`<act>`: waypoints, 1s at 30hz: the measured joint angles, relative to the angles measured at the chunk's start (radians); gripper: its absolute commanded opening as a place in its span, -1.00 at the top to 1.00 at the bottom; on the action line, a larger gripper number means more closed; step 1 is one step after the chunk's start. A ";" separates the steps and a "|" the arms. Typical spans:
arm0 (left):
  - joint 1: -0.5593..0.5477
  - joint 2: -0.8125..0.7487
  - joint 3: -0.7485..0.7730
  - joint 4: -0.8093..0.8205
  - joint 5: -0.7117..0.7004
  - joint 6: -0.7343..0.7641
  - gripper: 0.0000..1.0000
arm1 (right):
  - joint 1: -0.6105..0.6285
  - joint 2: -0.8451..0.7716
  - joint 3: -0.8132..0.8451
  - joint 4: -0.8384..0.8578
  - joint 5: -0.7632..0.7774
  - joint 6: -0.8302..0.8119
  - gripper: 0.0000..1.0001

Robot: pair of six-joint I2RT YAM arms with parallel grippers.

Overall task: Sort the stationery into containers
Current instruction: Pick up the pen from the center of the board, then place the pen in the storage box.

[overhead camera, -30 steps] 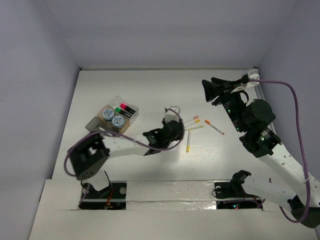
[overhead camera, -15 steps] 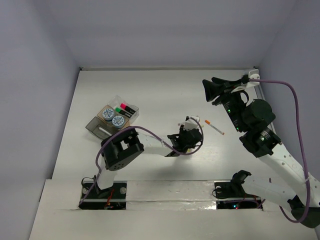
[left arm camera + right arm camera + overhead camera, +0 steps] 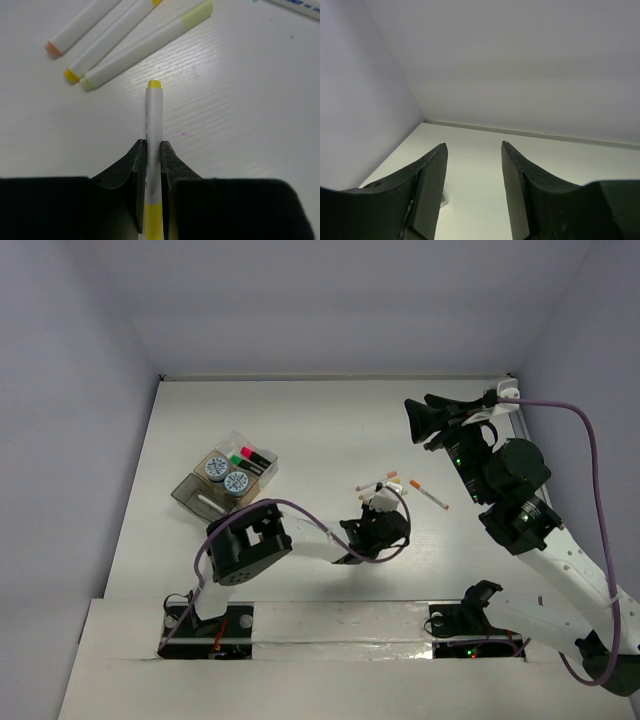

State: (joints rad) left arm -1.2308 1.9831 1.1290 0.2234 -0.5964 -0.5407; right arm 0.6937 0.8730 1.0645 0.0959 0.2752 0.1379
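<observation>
Pens [image 3: 112, 36] x3 near yellow-tip pen [image 3: 154, 112] in L claw [image 3: 152, 145].

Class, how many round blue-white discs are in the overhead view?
2. Both lie in the tan tray: one disc at its far-left end, the other just right of it. The left arm could hide more.
</observation>
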 measured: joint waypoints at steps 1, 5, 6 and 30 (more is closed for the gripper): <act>-0.011 -0.021 -0.022 -0.005 -0.015 -0.002 1.00 | 0.000 0.000 0.000 0.000 0.003 0.000 -0.12; -0.035 -0.203 -0.153 -0.023 -0.069 -0.010 1.00 | 0.000 0.000 0.000 0.000 0.010 -0.002 -0.30; -0.027 -0.259 -0.176 -0.030 -0.080 -0.013 1.00 | 0.000 0.000 0.000 0.000 0.011 -0.002 -0.36; 0.768 -1.397 -0.773 -0.275 -0.195 -0.286 1.00 | 0.000 0.011 -0.016 0.001 0.005 0.003 -0.46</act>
State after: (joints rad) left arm -0.4625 0.5861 0.3561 -0.0517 -0.7914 -0.8268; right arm 0.6933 0.8837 1.0489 0.0971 0.2798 0.1406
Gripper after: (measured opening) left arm 0.080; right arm 0.723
